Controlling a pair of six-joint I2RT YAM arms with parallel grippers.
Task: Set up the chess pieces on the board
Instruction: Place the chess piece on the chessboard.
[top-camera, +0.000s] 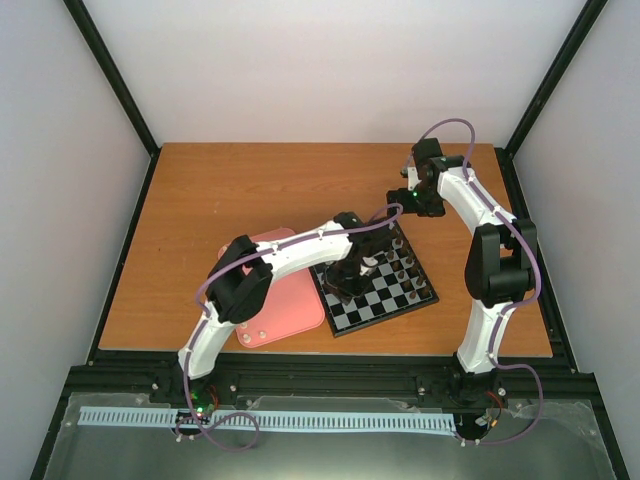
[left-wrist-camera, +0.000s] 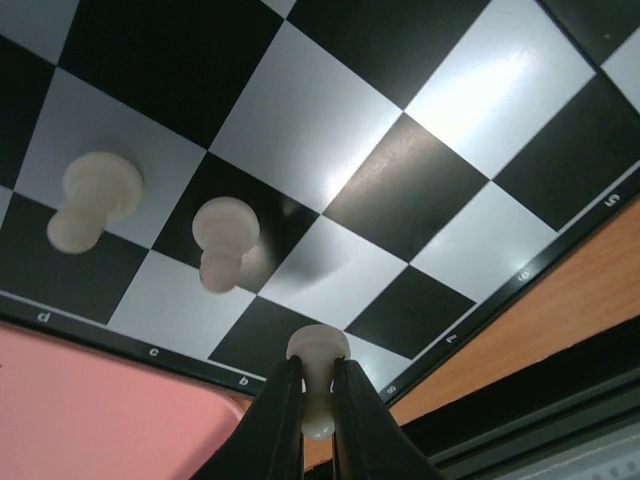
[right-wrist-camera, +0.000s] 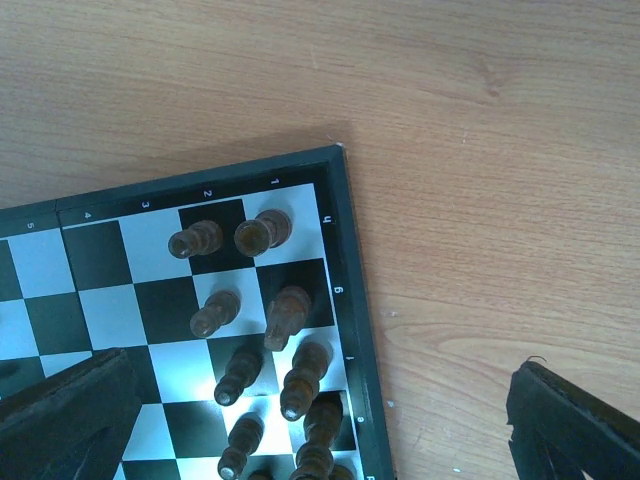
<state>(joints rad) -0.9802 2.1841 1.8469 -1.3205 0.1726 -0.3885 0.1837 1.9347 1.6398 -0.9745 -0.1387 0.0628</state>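
Left gripper (left-wrist-camera: 316, 378): fingers pinch the stem of a cream pawn (left-wrist-camera: 318, 345), held upright over the lettered near rim of the chessboard (left-wrist-camera: 300, 130), by file b.
Placing it well: likely best lowered straight onto the middle of a free square, let go only once its base sits flat, with the fingers kept off the neighbours.
Two cream pawns (left-wrist-camera: 225, 240): stand just beyond, on squares close to that rim.
Pink tray (left-wrist-camera: 100, 400): its corner lies just beside the board.
Right gripper (right-wrist-camera: 315, 380): fingers spread wide, holding nothing, above the far corner where the dark brown pieces (right-wrist-camera: 265, 340) stand.
Hard to tell: the held pawn's base shows just beyond the fingertips, but contact with the board cannot be judged. The left arm (top-camera: 290, 255) covers much of the tray from above.
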